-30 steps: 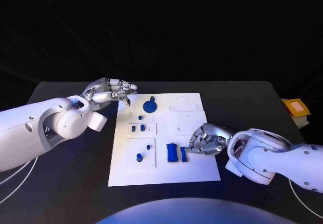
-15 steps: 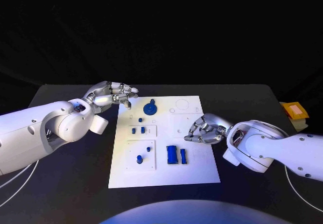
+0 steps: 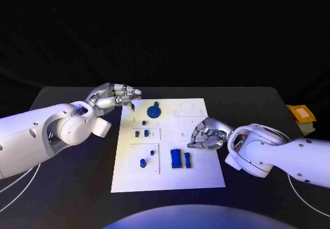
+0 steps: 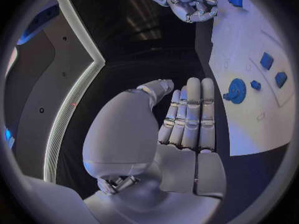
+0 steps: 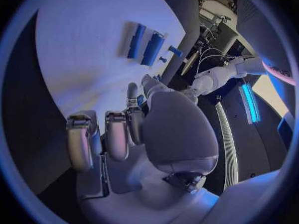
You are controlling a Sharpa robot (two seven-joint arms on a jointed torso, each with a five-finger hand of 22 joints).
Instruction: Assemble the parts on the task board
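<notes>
Roughly centred on the black desk (image 3: 76, 186) lay the white board (image 3: 199, 176), with the blue parts spread over its left and middle. A round blue disc (image 3: 154, 111) sat near the far edge, two small blocks (image 3: 141, 133) lay in a recessed panel below it, and two more small pieces (image 3: 145, 159) lay in the panel nearer the robot. Beside those, two long blue bars (image 3: 180, 157) lay side by side, close together. The left hand (image 3: 113, 97) hung over the desk at the board's far left corner, its fingers (image 4: 190, 114) straight and pressed together with the thumb curved in beside them, holding nothing. The right hand (image 3: 205, 134) was over the board's right half, just beyond the bars, with its fingers (image 5: 115, 134) curled inward; something small and blue showed past the thumb, but it lay on the board and was not held. A small orange and white object (image 3: 303, 114) rested at the desk's right edge.
</notes>
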